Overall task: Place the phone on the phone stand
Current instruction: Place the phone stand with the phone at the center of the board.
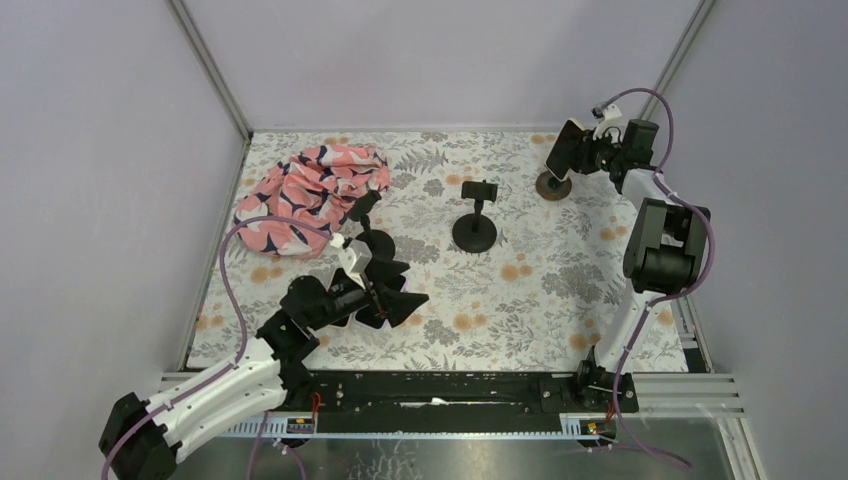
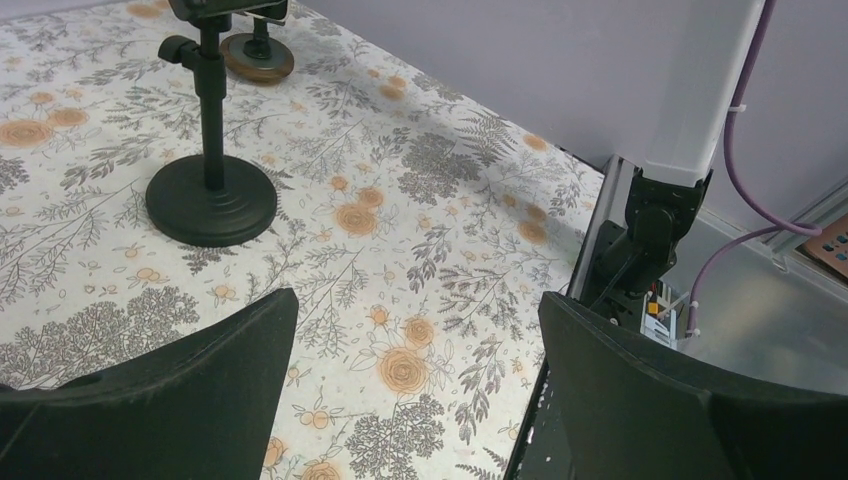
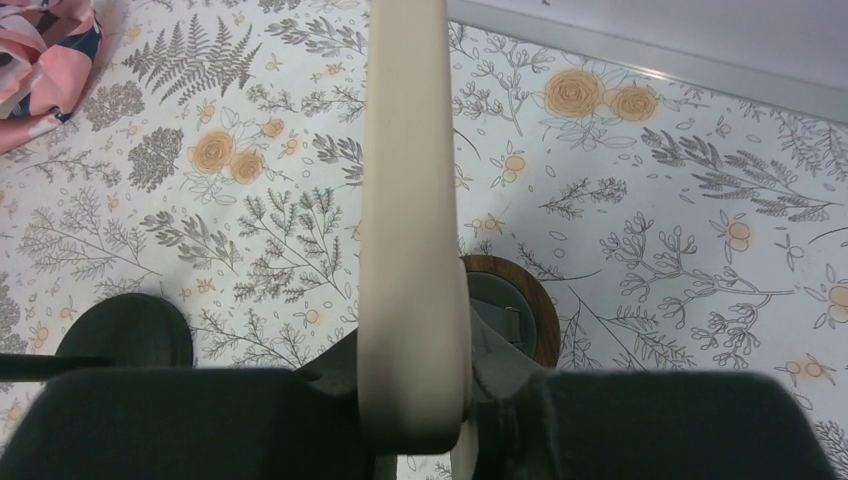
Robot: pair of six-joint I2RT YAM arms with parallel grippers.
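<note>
My right gripper (image 1: 583,152) is shut on the phone (image 1: 563,147), holding it tilted in the air at the far right. In the right wrist view the phone (image 3: 405,200) shows edge-on as a beige strip between my right gripper (image 3: 415,385) fingers. Directly below it stands a small phone stand with a round brown wooden base (image 1: 552,185) (image 3: 538,310). A black phone stand (image 1: 475,215) with a round base and a clamp on top stands mid-table. My left gripper (image 1: 400,290) (image 2: 415,320) hovers open near the front of the table, with nothing between its fingers.
A pink patterned cloth (image 1: 310,195) lies bunched at the back left. The black stand (image 2: 210,195) is ahead of my left gripper, with the brown-based stand (image 2: 258,58) behind it. Pale lavender walls enclose the flowered table (image 1: 540,290); the right arm's base (image 2: 650,230) stands at the near edge.
</note>
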